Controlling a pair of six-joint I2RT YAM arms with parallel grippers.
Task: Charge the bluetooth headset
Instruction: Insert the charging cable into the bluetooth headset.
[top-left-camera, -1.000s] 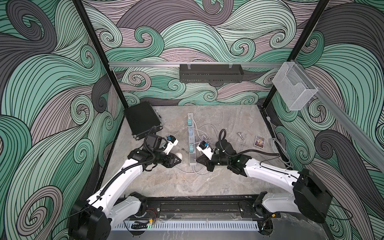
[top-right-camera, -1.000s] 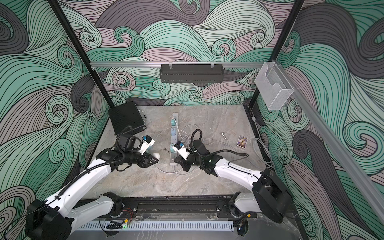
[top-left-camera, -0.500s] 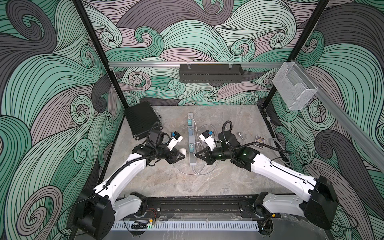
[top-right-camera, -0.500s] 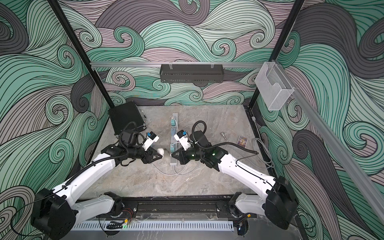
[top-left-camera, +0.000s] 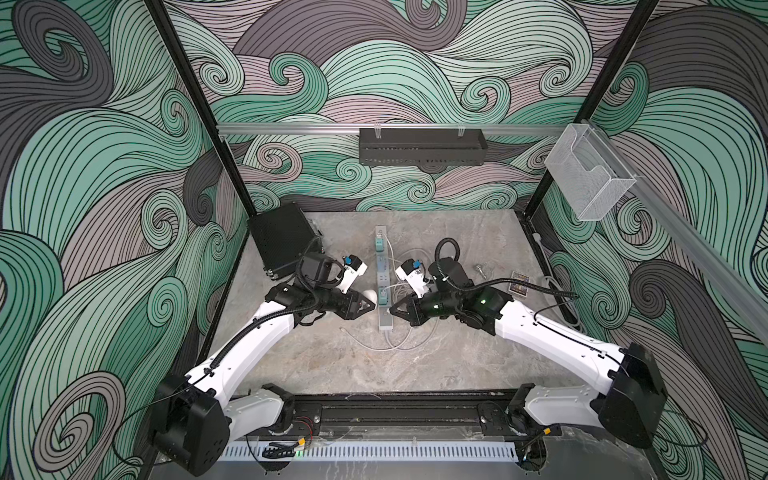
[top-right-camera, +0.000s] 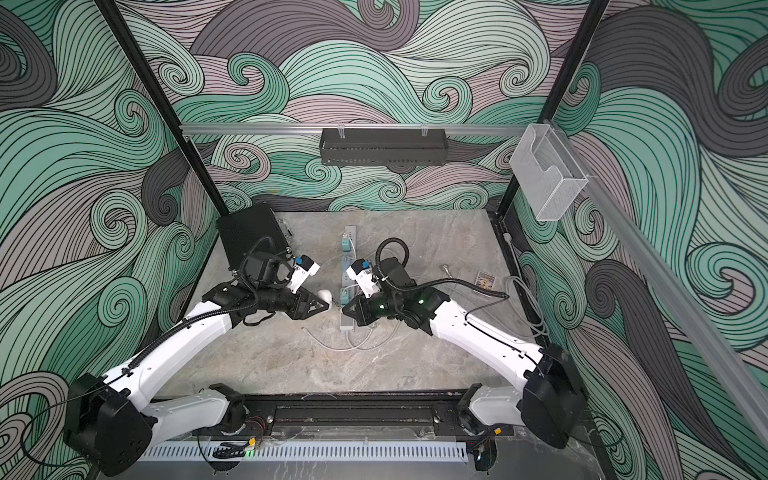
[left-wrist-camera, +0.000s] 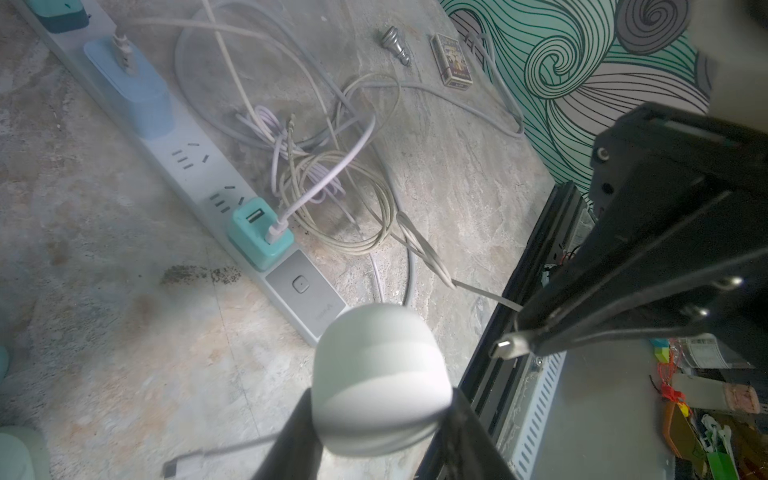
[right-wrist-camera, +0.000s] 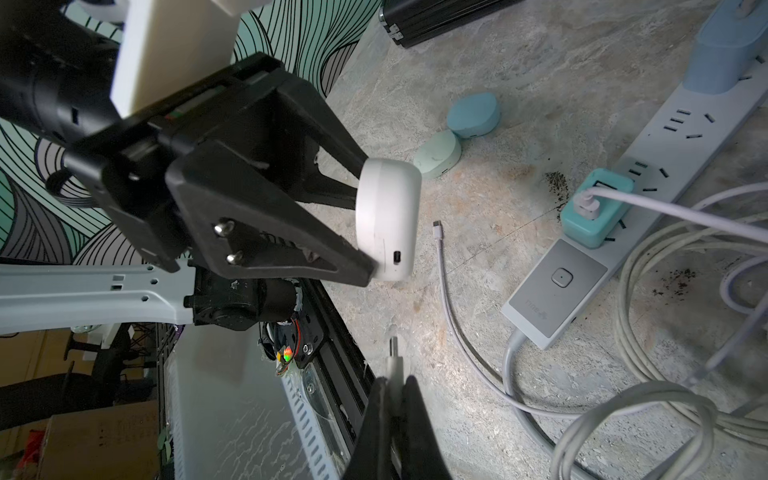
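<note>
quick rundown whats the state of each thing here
left gripper: shut on white case, held off the table
white case: closed, port faces cable plug, not plugged in
right gripper: shut on cable plug
teal charger: plugged into power strip, lilac cable in it
mint case, blue case: closed, on table

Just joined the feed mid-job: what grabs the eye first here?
The left gripper holds a white headset case aloft, its charging port facing the right gripper. The right gripper, shut on a cable plug, points that plug at the case across a gap. Between and below them lies the power strip with a teal charger plugged in.
</note>
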